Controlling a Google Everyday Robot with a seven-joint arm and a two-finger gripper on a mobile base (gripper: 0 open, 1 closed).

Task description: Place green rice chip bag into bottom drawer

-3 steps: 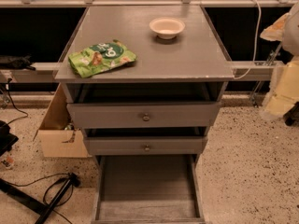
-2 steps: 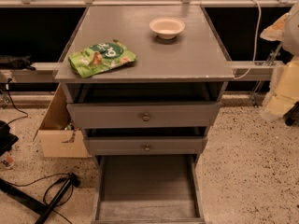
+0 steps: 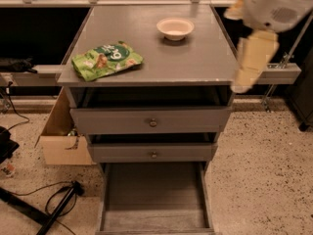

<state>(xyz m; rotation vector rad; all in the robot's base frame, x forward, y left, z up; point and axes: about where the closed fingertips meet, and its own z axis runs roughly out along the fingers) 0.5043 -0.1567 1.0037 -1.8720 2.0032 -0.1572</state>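
Observation:
The green rice chip bag (image 3: 106, 59) lies flat on the left part of the grey cabinet top (image 3: 195, 58), near its front edge. The bottom drawer (image 3: 154, 195) is pulled out below the two upper drawers, and its grey tray holds nothing. My gripper (image 3: 250, 60) hangs at the cabinet's right edge, below the white arm (image 3: 276, 4), far to the right of the bag and above the level of the top. It holds nothing that I can see.
A white bowl (image 3: 175, 28) stands at the back of the top. The two upper drawers (image 3: 152, 122) with round knobs are slightly pulled out. A cardboard box (image 3: 61, 138) stands at the left. Cables and a black stand leg (image 3: 56, 207) lie on the floor.
My arm has swung left and closer, from the right border to the cabinet's right edge. The bag, the bowl and the drawers have not moved.

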